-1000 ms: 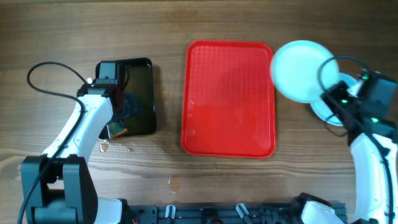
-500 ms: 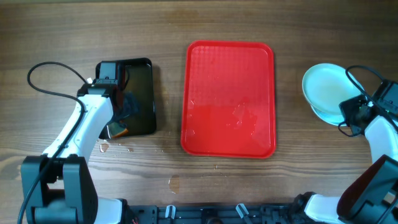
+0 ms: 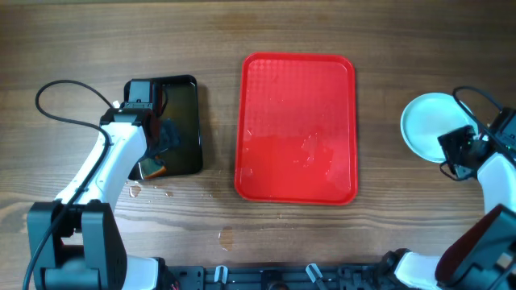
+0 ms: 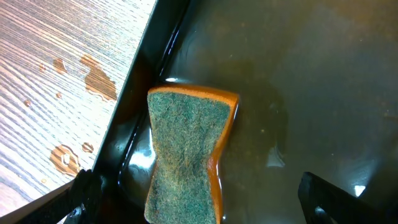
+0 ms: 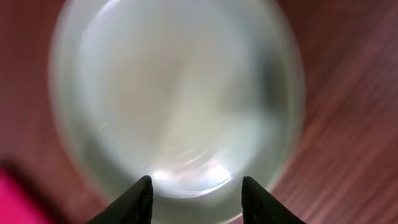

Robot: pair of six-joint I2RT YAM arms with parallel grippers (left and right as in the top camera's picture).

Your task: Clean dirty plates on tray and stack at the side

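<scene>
The red tray (image 3: 298, 129) lies at the table's centre with no plates on it, only a few wet streaks. The pale plates (image 3: 429, 125) sit stacked on the table to its right. Only the top one shows, clean and blurred in the right wrist view (image 5: 180, 99). My right gripper (image 3: 451, 151) (image 5: 198, 198) is open and empty just above the stack's near edge. My left gripper (image 3: 157, 151) (image 4: 199, 208) is wide open over the black water tray (image 3: 184, 97), its fingers either side of a green-and-orange sponge (image 4: 189, 149) lying in the water.
Water drops (image 3: 137, 191) lie on the wood beside the black tray and show in the left wrist view (image 4: 99, 81). A cable (image 3: 60, 101) loops at the far left. Bare wood surrounds the red tray.
My right arm carried a plate from the red tray's upper right corner out to the stack at the right, set it down and let go. The left arm has not moved.
</scene>
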